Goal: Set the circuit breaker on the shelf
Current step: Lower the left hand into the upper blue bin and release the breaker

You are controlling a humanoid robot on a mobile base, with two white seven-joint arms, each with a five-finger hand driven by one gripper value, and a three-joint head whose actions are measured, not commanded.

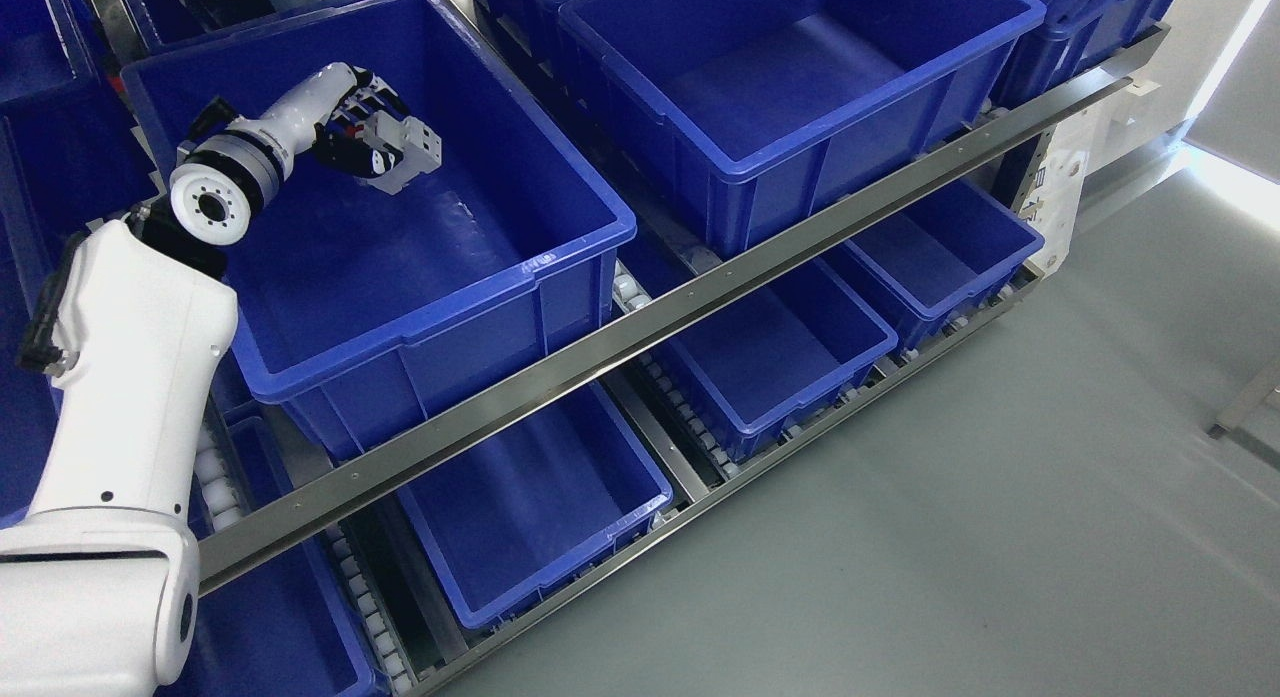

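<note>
Blue bin [560,239] (upper shelf): left robot hand [352,127] holds circuit breaker [405,149].

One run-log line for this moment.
left hand: shut on circuit breaker | position: inside upper-left blue bin | released: no | right hand: not in view

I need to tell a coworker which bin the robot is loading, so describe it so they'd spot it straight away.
Start at the long metal rail running across the rack. Above it on the upper shelf, take the left blue bin, the big one nearest the white arm. Unlike its neighbours, it has the left robot hand inside, holding a small grey circuit breaker.
</note>
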